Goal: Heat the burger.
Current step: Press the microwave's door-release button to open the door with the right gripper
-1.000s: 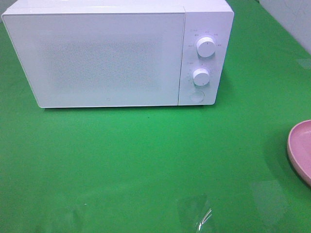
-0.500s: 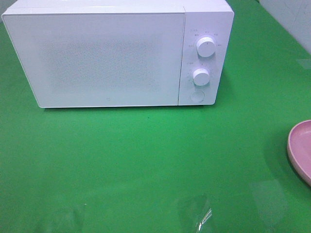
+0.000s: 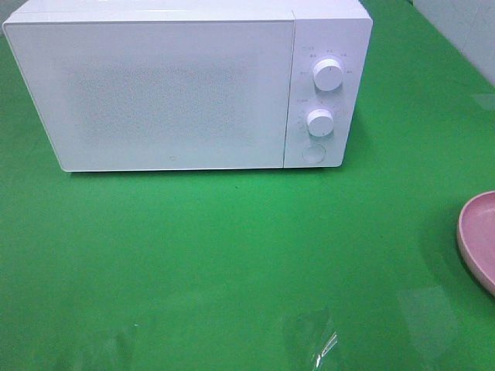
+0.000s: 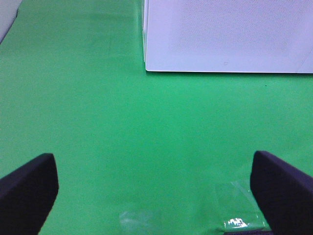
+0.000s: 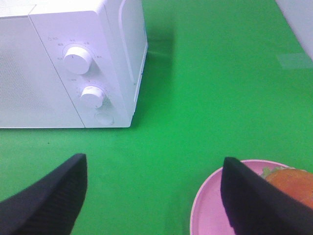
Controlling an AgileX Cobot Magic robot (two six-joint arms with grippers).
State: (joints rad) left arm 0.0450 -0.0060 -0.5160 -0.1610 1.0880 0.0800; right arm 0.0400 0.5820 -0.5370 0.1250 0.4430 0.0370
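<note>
Looking down from the high camera, I see the white microwave [image 3: 155, 93], door shut, at the back of the green surface [image 3: 232, 255]. The pink dish [image 3: 481, 236] is cut off by the right edge. My right wrist view shows the burger [image 5: 293, 183] sitting on that dish, partly hidden behind one of the fingers [image 5: 254, 205]. The right end effector [image 5: 154, 196] hangs with jaws apart, nothing between them. The left end effector [image 4: 156, 193] is spread wide above the surface, facing the microwave's door.
</note>
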